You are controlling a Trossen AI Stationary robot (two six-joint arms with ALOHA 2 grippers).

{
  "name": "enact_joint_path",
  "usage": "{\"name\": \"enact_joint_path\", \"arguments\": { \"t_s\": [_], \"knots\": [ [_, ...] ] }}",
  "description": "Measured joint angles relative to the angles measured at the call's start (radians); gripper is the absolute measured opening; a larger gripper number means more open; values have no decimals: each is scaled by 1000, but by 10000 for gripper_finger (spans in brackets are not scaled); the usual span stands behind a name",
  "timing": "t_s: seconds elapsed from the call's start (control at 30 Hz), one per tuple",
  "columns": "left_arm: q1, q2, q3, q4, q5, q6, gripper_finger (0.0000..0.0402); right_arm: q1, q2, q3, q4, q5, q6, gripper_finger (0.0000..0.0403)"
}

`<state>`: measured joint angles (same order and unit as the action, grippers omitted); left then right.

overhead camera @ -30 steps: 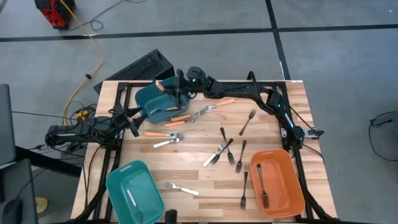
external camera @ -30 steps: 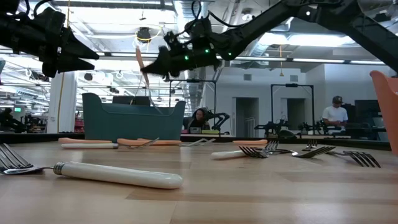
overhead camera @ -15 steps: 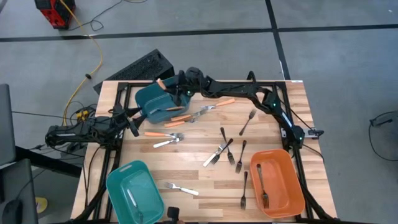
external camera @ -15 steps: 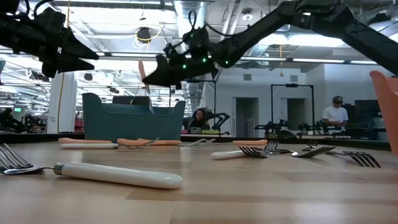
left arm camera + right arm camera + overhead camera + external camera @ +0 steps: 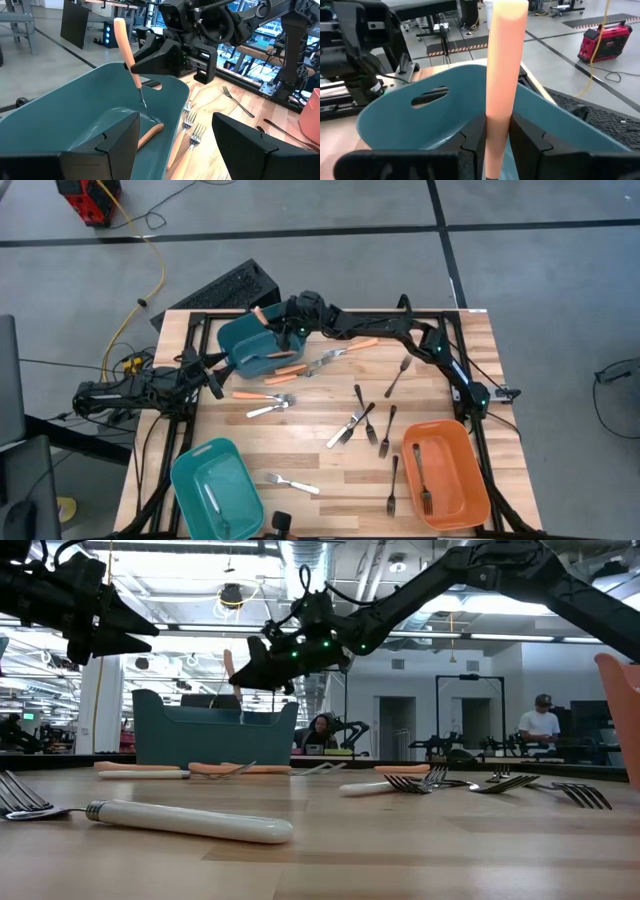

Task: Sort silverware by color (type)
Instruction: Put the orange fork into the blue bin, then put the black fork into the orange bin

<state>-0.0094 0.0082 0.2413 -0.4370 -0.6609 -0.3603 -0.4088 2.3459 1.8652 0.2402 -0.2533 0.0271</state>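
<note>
On the wooden table (image 5: 330, 470), the right gripper (image 5: 134, 64) pinched an orange fork (image 5: 124, 42) upright over the teal bin (image 5: 75, 107); the left gripper (image 5: 212, 376) waited beside it, fingers spread.

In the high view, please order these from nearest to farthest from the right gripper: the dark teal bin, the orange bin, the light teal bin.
From the right gripper:
1. Dark teal bin, directly under it at the table's far left.
2. Light teal bin, near left corner.
3. Orange bin, near right corner.
The last two are nearly equal; their order is uncertain.
</note>
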Motion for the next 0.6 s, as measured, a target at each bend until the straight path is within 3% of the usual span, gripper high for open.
{"name": "enact_joint_path", "arguments": {
  "t_s": [0.23,0.6],
  "knots": [
    [0,0,0,0,-1,0,235,14,0,0,-97,46,-30,109],
    [0,0,0,0,-2,0,235,16,0,0,-100,47,-35,176]
  ]
}}
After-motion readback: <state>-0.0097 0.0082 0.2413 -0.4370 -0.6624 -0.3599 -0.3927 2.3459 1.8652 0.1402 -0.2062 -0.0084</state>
